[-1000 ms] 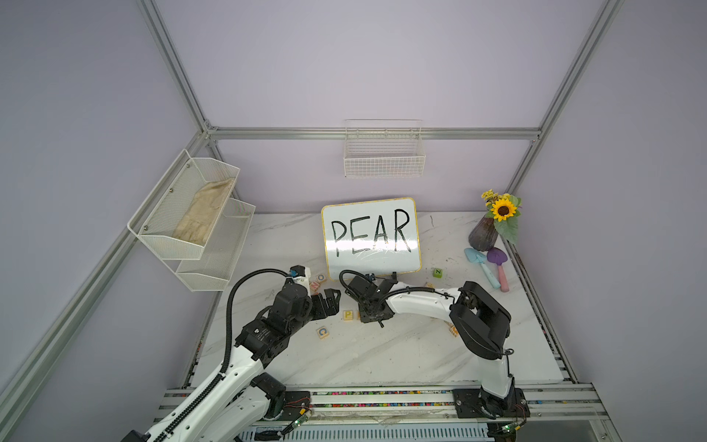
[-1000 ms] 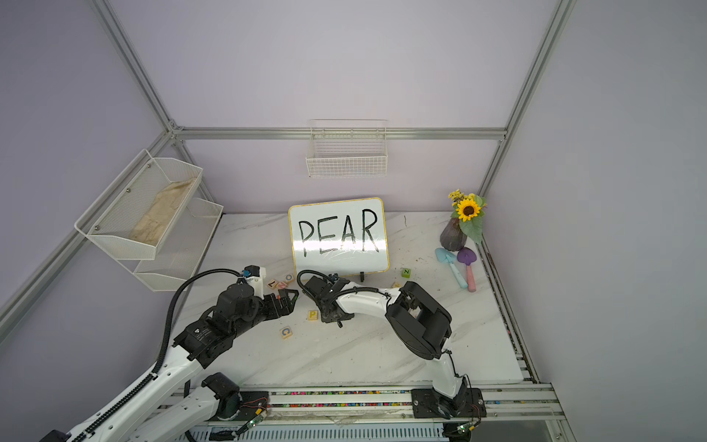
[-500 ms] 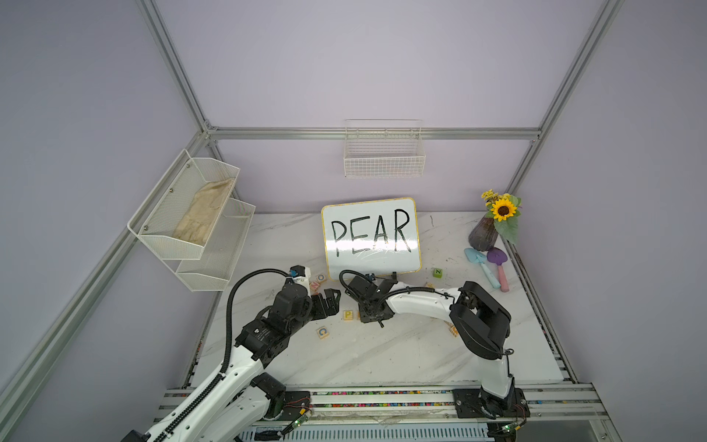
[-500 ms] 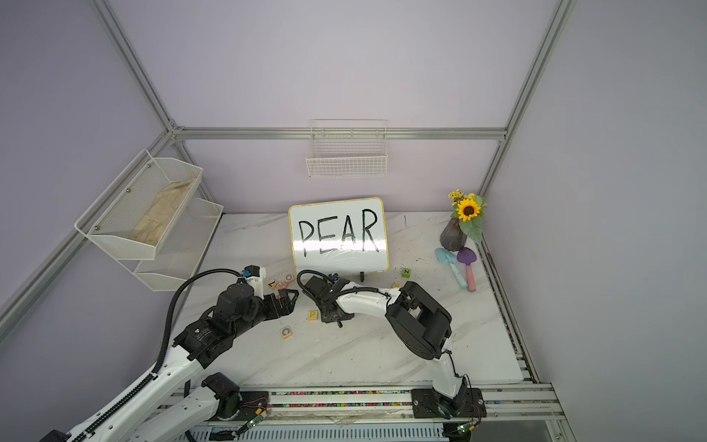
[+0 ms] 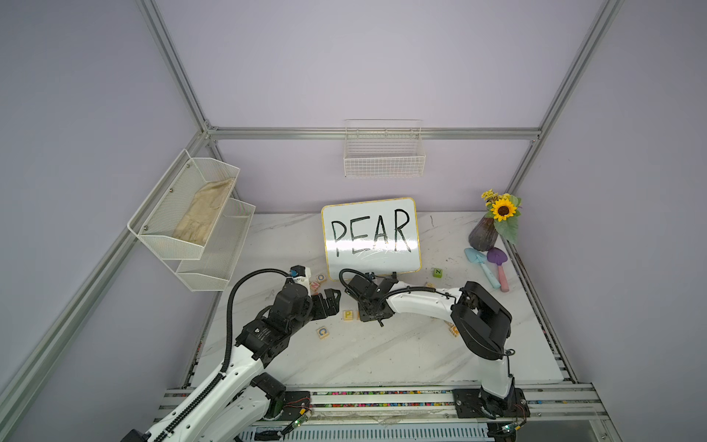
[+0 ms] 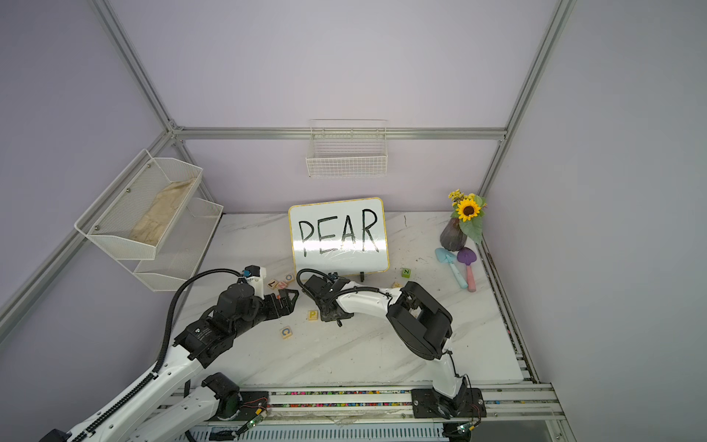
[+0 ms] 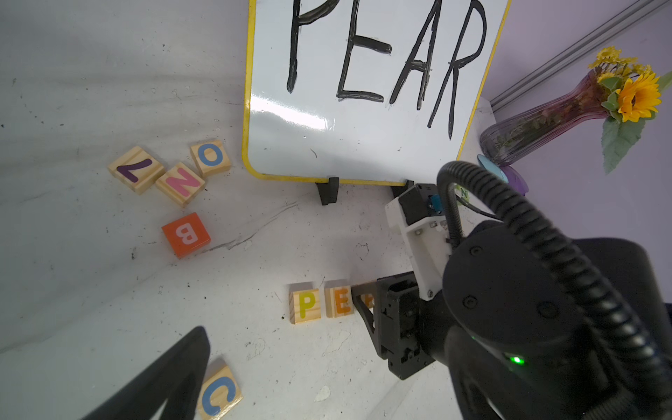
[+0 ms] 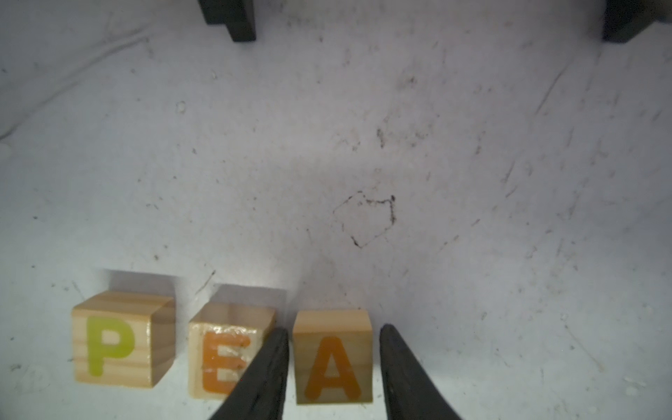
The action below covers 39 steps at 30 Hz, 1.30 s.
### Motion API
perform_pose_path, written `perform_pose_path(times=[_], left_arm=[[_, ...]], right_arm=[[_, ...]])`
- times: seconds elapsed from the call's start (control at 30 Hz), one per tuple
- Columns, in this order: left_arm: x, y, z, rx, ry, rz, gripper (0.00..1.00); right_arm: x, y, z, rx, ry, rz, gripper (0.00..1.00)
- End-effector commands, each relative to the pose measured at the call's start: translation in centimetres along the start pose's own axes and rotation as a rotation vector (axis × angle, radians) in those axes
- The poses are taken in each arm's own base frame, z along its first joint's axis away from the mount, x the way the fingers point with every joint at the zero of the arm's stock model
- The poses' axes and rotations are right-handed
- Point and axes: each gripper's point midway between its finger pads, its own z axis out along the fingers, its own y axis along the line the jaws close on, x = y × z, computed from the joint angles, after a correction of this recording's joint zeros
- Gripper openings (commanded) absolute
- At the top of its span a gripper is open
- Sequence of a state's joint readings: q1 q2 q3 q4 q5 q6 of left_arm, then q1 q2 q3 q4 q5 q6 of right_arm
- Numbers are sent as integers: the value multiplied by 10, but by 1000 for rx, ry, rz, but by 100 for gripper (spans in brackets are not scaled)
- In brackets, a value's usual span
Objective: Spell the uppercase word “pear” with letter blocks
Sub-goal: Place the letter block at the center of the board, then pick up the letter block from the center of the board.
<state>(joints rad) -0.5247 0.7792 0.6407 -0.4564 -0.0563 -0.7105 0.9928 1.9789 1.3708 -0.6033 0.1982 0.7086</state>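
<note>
Three letter blocks stand in a row on the marble table: yellow P [image 8: 116,340], orange E [image 8: 225,356] and orange A [image 8: 332,358]. The left wrist view shows the P [image 7: 306,303] and the E [image 7: 340,301] side by side, and the P [image 5: 347,314] also shows in a top view. My right gripper [image 8: 334,329] points down over the A. Its fingers stand on either side of the block with a thin gap at each, so it is open. My left gripper [image 5: 328,304] hovers wide open to the left of the row, holding nothing.
The yellow-rimmed whiteboard [image 5: 371,233] stands just behind the row. Loose blocks lie to the left: a blue C [image 7: 220,394], an orange B [image 7: 186,234], a pink N [image 7: 180,183] and a blue O [image 7: 211,155]. A green block [image 5: 437,272], a vase [image 5: 483,237] and toy shovels [image 5: 480,264] are at the right.
</note>
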Motion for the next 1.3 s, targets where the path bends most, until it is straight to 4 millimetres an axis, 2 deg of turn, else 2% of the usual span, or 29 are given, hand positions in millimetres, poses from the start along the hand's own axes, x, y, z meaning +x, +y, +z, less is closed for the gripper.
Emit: perform_pose_path(times=[0.0, 0.3, 0.47, 0.67, 0.8, 1.27], left_arm=[[10, 7, 8, -2, 9, 23, 100], [9, 7, 7, 2, 4, 21, 100], [9, 6, 8, 2, 5, 21, 100], [8, -3, 17, 32, 21, 37, 100], [5, -19, 28, 92, 43, 71, 100], [-16, -65, 65, 201, 84, 82, 100]], right_arm=[[-17, 3, -20, -24, -48, 22, 45], [-28, -1, -31, -18, -91, 30, 46], [-40, -13, -37, -6, -114, 47, 46], [-56, -37, -44, 10, -138, 91, 46], [-65, -58, -49, 30, -154, 120, 46], [-71, -125, -66, 107, -187, 186, 54]])
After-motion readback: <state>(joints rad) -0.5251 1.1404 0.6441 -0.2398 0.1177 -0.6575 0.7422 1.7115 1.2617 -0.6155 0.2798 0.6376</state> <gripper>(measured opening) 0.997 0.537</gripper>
